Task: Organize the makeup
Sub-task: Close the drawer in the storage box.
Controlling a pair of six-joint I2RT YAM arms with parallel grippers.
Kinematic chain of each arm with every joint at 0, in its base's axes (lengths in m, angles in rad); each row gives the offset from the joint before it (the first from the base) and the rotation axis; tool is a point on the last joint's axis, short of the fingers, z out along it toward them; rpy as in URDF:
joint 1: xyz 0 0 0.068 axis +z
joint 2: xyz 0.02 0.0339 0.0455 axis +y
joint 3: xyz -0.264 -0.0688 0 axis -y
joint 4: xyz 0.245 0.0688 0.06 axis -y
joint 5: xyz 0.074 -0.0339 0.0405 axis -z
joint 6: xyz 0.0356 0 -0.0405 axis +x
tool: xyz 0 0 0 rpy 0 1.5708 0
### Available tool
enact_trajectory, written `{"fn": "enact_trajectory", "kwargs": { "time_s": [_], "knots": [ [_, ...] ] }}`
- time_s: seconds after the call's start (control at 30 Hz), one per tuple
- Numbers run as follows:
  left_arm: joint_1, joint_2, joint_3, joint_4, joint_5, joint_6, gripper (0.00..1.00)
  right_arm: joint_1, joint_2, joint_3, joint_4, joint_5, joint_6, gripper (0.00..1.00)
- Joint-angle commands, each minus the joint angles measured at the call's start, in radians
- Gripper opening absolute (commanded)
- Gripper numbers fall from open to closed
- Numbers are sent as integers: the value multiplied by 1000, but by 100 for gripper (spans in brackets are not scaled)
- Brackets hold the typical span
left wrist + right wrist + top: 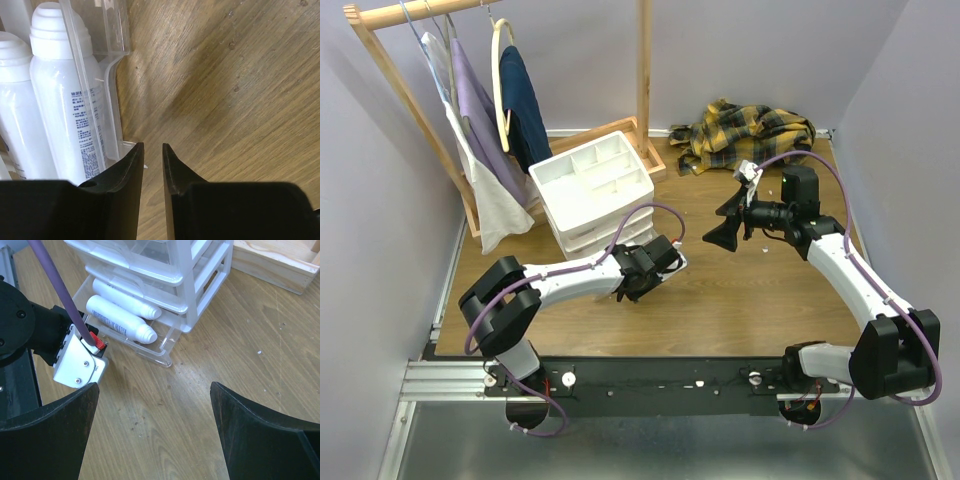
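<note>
Status: partly done, by my reading. Two white capped plastic bottles (122,320) lie side by side on their sides in the clear bottom drawer (165,357) of the white plastic drawer unit (595,185). That drawer stands pulled out onto the wooden surface (760,300), not yet pushed home.

Left tool (152,147): narrow, only a slim gap between the fingers, nothing in it. It sits low at the front corner of the open drawer, just beside its clear wall, with the bottles right behind that wall in the wrist view.

Right tool (154,386): spread wide, empty, hovering above bare wood to the right of the unit and well apart from the drawer.

Count:
- white bottles: 2, both in the bottom drawer
- dark pencil-like sticks: 0 visible in any view
- peach sponges: 0 visible in any view
- drawers in the unit: 3 as far as I can count, plus a divided top tray

Remaining, as a judgement: shut the bottom drawer. Whether sticks and sponges are already stowed in the upper drawers I cannot tell; their contents are not legible.
</note>
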Motion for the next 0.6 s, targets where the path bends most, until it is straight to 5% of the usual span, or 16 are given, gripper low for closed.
{"fn": "enact_trajectory", "kwargs": {
  "time_s": [0.0, 0.57],
  "knots": [
    [-7, 14, 29, -11, -25, 7, 29, 4, -7, 36, -2, 1, -7, 100],
    [-7, 26, 36, -11, -45, 16, 29, 3, -9, 38, -2, -5, -7, 100]
  ]
}}
